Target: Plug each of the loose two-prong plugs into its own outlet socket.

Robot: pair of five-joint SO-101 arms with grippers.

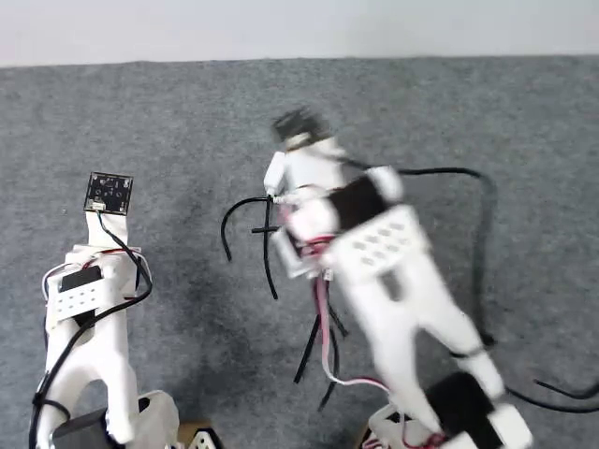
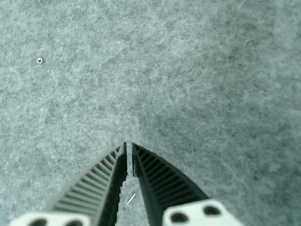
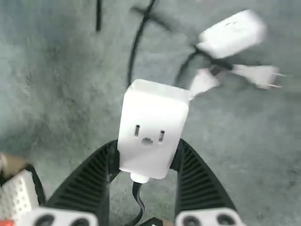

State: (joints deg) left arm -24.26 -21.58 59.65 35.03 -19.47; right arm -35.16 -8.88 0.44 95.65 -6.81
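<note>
My right gripper (image 3: 148,153) is shut on a white outlet socket block (image 3: 153,125), gripped by its sides with its slotted face toward the camera and a black cord running from its underside. Beyond it on the grey mat lie a second white socket block (image 3: 231,34) and a white two-prong plug (image 3: 256,75) on black cord. In the high view the right arm (image 1: 374,243) stretches over the mat's middle, with white parts (image 1: 290,173) at its tip. My left gripper (image 2: 129,155) hangs shut over bare mat, holding nothing. The left arm (image 1: 89,290) stands at the left.
Black cables (image 1: 267,243) loop on the grey mat beside the right arm, and another cable (image 1: 479,224) runs along its right side. A tiny metal nut (image 2: 39,60) lies on the mat ahead of the left gripper. A pale wall borders the far edge.
</note>
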